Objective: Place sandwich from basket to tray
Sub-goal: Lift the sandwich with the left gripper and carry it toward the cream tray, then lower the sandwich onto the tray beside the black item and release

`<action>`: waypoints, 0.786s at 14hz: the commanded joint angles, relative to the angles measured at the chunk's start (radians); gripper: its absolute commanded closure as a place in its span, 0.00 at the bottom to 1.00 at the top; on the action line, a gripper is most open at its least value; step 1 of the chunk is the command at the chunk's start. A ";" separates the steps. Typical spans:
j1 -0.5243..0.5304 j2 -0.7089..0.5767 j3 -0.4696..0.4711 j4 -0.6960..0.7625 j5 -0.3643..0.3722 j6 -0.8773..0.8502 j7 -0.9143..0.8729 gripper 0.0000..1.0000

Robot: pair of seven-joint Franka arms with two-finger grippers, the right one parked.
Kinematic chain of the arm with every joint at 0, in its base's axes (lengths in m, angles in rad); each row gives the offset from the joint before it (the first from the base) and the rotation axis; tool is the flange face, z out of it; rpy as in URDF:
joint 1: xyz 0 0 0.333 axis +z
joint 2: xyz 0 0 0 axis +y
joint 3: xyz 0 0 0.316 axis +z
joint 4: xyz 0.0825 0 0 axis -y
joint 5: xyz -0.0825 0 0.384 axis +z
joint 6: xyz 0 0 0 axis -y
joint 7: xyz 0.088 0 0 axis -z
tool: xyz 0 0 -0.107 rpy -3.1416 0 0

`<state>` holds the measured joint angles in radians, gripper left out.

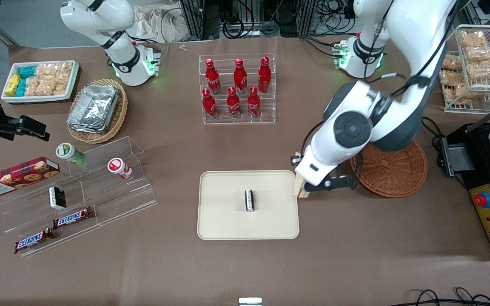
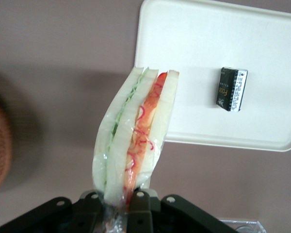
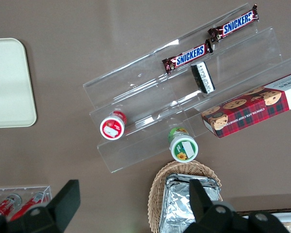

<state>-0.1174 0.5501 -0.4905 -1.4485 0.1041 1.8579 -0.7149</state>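
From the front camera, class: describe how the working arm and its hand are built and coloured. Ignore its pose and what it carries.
The working arm has glossy white rounded shells with dark grey joint sections and a round dark grey cap at one joint. Black cables run along it, and its base glows green. The hand is white-bodied with black fingers, near the tray's edge.

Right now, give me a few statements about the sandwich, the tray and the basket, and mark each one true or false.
1. The pincer is shut on the sandwich. True.
2. The sandwich lies flat in the middle of the tray. False: it is held in the air at the tray's edge nearest the basket.
3. A small black packet lies on the tray. True.
4. The basket holds a second sandwich. False: the part of it not hidden by the arm shows nothing inside.
5. The sandwich shows red and green filling. True.
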 commanded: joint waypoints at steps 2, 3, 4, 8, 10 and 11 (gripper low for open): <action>-0.042 0.147 0.001 0.054 0.145 0.121 -0.148 1.00; -0.053 0.178 0.001 0.068 0.173 0.147 -0.181 1.00; -0.056 0.207 0.001 0.077 0.180 0.159 -0.187 1.00; -0.122 0.287 0.044 0.152 0.207 0.179 -0.225 1.00; -0.142 0.324 0.062 0.178 0.213 0.196 -0.230 1.00; -0.143 0.327 0.064 0.178 0.221 0.202 -0.230 1.00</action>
<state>-0.2329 0.8377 -0.4447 -1.3285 0.2943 2.0523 -0.9156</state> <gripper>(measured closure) 0.828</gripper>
